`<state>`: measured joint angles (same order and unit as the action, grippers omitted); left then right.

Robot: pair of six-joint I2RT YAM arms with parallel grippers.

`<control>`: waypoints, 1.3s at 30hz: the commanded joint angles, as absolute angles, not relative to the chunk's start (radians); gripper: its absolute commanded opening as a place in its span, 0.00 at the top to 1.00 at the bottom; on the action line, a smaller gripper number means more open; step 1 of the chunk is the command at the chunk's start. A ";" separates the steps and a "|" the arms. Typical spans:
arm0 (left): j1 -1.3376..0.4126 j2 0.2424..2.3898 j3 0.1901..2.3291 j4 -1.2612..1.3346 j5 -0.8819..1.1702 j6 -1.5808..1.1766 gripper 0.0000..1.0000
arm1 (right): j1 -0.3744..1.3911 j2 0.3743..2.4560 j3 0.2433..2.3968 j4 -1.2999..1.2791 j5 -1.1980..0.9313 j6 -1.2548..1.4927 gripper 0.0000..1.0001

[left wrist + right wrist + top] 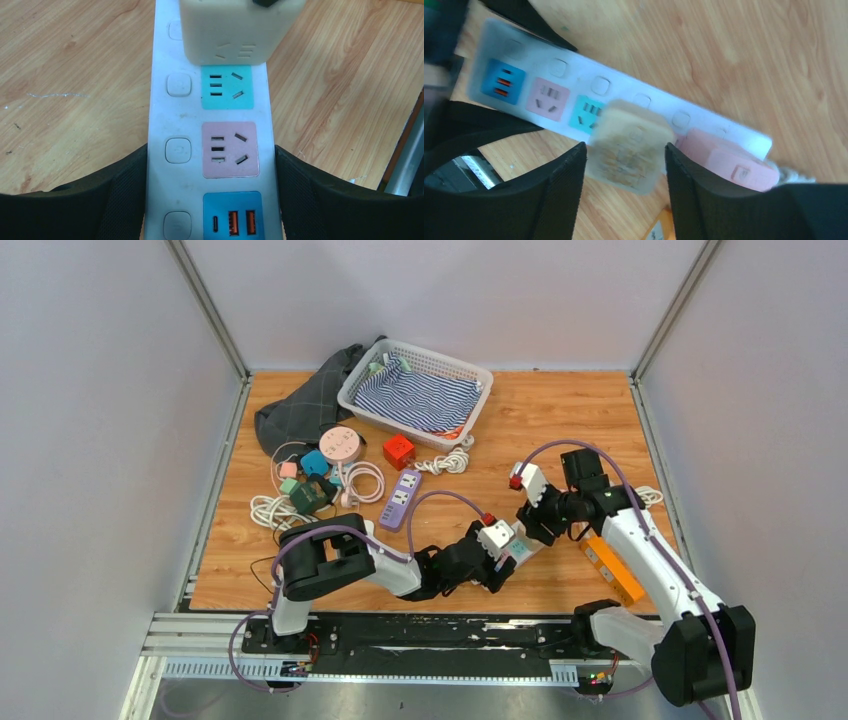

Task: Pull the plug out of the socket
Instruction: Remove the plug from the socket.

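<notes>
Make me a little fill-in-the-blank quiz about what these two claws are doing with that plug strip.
1. The left claw clamps the power strip, whose body is ___.
2. The right claw is closing on the cream cube plug, whose neighbour on the strip is a ___ plug.
3. The socket right next to the cream plug is coloured ___.
4. The two wide ports in the blue USB panel are ___.
Missing words: white; pink; teal; orange.
</notes>
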<state>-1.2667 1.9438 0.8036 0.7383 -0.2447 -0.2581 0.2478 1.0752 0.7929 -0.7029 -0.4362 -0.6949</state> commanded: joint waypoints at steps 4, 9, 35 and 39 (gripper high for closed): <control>-1.262 1.974 0.791 0.695 -0.212 -0.266 1.00 | 0.272 1.058 0.777 -0.749 -0.513 -0.709 1.00; -1.262 1.973 0.792 0.695 -0.211 -0.265 1.00 | 0.269 1.065 0.779 -0.748 -0.510 -0.702 1.00; -1.262 1.977 0.795 0.694 -0.198 -0.261 1.00 | 0.240 1.027 0.771 -0.653 -0.316 -0.651 0.32; -1.262 1.979 0.796 0.693 -0.195 -0.261 1.00 | 0.239 1.060 0.757 -0.641 -0.304 -0.646 0.23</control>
